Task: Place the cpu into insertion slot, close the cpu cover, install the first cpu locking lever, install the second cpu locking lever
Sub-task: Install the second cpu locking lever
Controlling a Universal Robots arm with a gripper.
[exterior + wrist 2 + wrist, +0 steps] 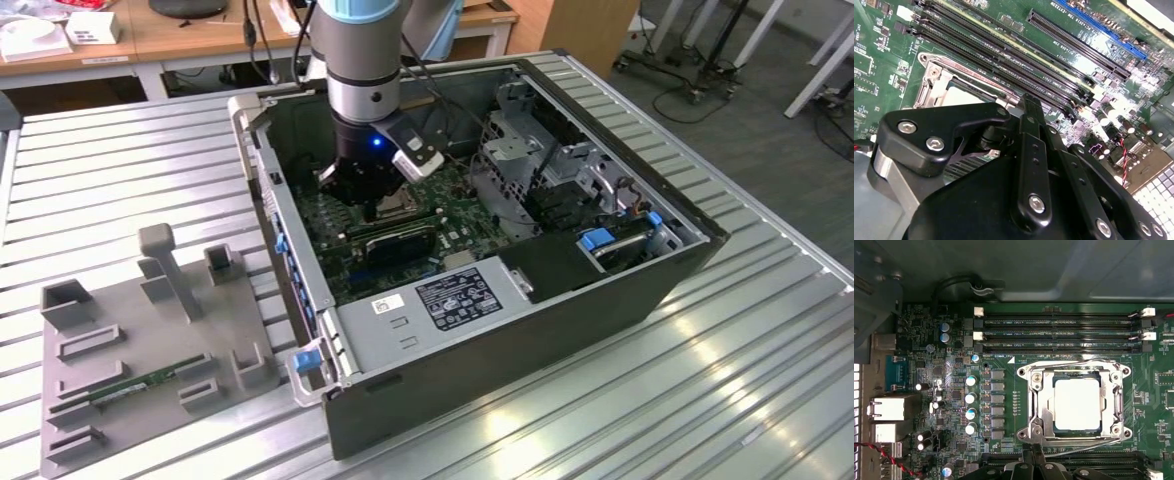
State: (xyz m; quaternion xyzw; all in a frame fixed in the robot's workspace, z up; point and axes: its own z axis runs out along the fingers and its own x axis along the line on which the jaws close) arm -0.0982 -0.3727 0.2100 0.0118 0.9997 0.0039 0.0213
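Inside the open computer case (507,380), which lies on its side on the ribbed metal table (134,170) across the middle of the exterior view, we see the arm reaching straight down. Its gripper (376,212) hangs low over the green motherboard (461,215), just above the socket area. The claw is clenched, and we see nothing carried in it.

In the first wrist view the cpu (1077,404) lies flat in the insertion slot (1074,378), its pale metallic face showing, with a thin dark border around it. The cpu cover (1041,405) lies down flat around the chip, so that the chip shows through its square window. Thin wire levers run along two opposite sides of the silver frame; we cannot tell whether they are latched. Long black memory slots (1059,332) run parallel to the socket on both of those sides, and a row of small round capacitors (970,397) stands beside it on a third side.

In the second wrist view the black body of the claw stands in front of the socket, and one corner of the silver frame and a strip of the chip show beyond it.

At the exterior view's lower left a grey fixture tray (134,400) with upright posts sits on the table, well apart from the claw, and a narrow green board (140,385) lies in it. At the near end of the case a metal box with a label (441,300) sits just beside the motherboard.
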